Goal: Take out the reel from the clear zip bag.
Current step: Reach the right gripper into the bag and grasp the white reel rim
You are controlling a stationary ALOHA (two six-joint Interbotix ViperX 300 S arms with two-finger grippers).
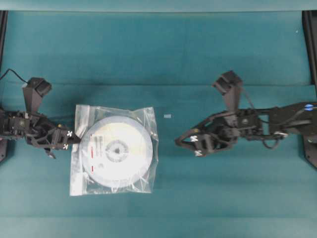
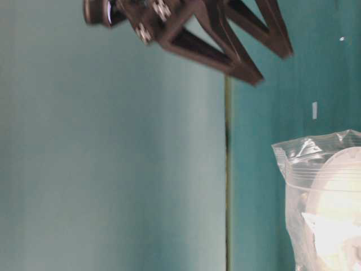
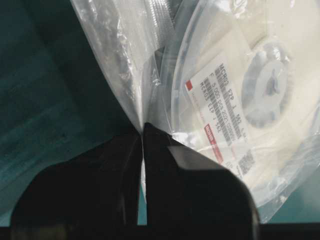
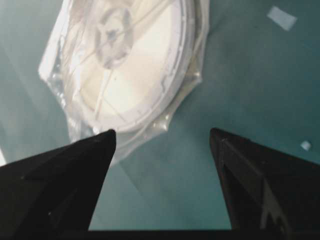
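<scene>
Inside the upright-long clear zip bag (image 1: 114,148), reel (image 1: 116,151) lies flat.

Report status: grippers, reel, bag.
Left gripper shut on clear zip bag edge. Right gripper open, short of bag. Reel inside. Nothing blocking.

I see a teal cloth-covered table (image 1: 208,49) filling the overhead view, creased by faint horizontal folds. Left of centre the clear zip bag (image 1: 143,116) lies flat on it, with the reel (image 1: 116,151) inside the bag. Just right of the bag's upper right corner, a small pale scrap (image 1: 167,116) lies on the cloth, apart from the bag.
</scene>
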